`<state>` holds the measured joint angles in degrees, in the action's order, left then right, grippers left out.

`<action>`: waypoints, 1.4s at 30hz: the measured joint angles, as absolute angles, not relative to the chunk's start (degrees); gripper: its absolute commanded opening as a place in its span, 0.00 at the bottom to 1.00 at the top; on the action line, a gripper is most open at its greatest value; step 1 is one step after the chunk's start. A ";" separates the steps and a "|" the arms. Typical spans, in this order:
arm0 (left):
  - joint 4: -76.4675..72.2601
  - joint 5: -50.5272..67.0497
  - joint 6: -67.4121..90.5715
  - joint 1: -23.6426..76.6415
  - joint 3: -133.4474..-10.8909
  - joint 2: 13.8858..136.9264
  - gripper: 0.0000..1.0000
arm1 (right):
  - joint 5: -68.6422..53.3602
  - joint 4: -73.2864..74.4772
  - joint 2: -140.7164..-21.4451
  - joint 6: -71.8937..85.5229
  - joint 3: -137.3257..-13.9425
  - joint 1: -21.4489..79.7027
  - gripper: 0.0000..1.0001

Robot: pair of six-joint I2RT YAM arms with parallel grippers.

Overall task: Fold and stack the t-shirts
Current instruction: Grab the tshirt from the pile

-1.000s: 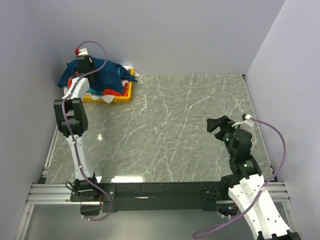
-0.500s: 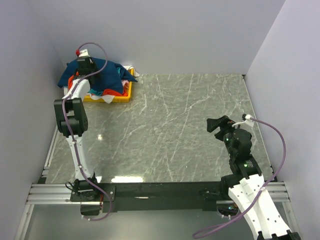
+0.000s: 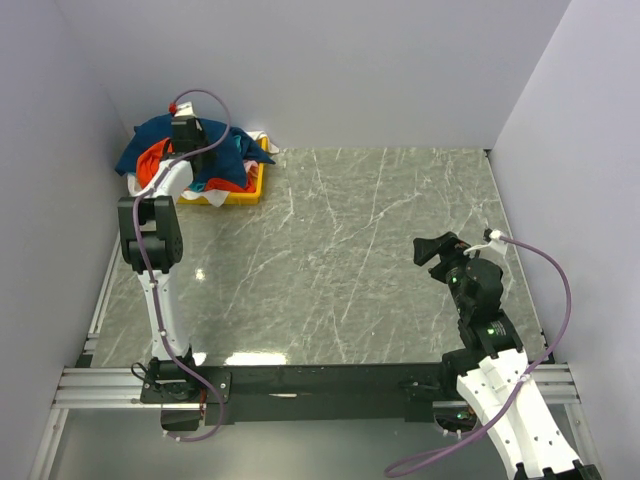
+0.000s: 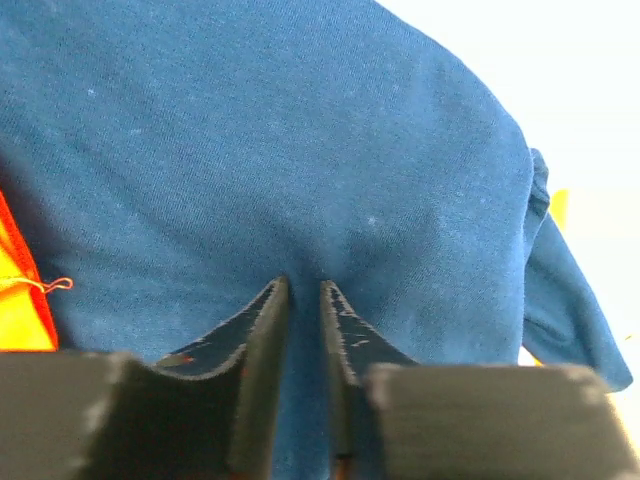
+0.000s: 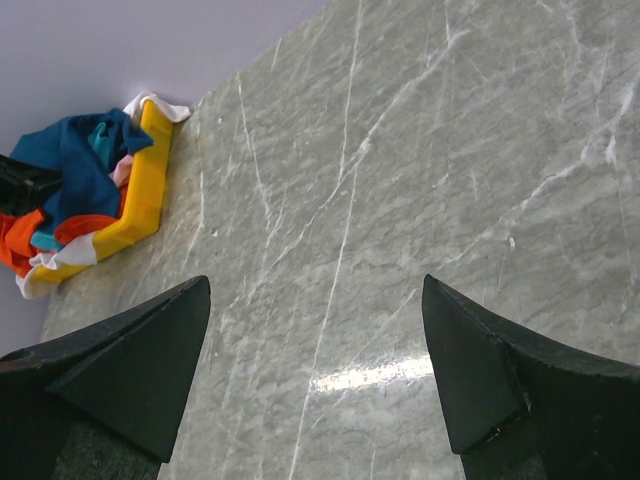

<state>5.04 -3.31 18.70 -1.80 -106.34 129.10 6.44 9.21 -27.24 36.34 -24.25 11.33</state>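
T-shirts (image 3: 235, 168) lie heaped in and over the yellow tray (image 3: 245, 192), directly under the left fingers (image 4: 262, 340) and far beyond the tips of the right fingers (image 5: 140, 370). Over the last second I have carried the left wrist across the heap toward its middle, and the fingers have drawn in. They now stand almost together, pinching a raised fold of the navy t-shirt (image 4: 300, 150) between their tips. With that shift the navy cloth has been pulled aside, and more of the orange t-shirt (image 3: 150, 168) shows to the left of the fingers. I read this as the first garment caught and ready to be lifted out; nothing is yet folded or stacked. The right fingers are spread wide and hold nothing, hanging above bare tabletop (image 3: 350, 250). Obstacles: the navy t-shirt drapes over the other shirts, so they may be dragged along with it. The tray rim lies just right of the pinch, and two walls meet close behind the fingers, leaving little room.
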 measured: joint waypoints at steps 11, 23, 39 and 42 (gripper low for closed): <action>5.19 -2.83 19.81 -1.89 -106.37 129.16 0.00 | 6.66 9.21 -27.16 36.12 -24.18 11.33 0.92; 3.68 -5.50 19.33 2.83 -105.19 128.20 0.50 | 6.83 9.21 -27.00 36.10 -24.18 11.31 0.92; 5.32 -9.61 18.74 6.13 -112.57 130.67 0.60 | 7.03 9.17 -28.60 34.87 -23.99 11.33 0.92; 5.61 -10.44 18.70 6.02 -113.54 131.83 0.57 | 7.03 9.17 -28.75 34.85 -23.99 11.31 0.92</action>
<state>5.61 -10.44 18.70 6.02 -113.54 131.83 7.03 9.17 -28.75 34.85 -23.99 11.31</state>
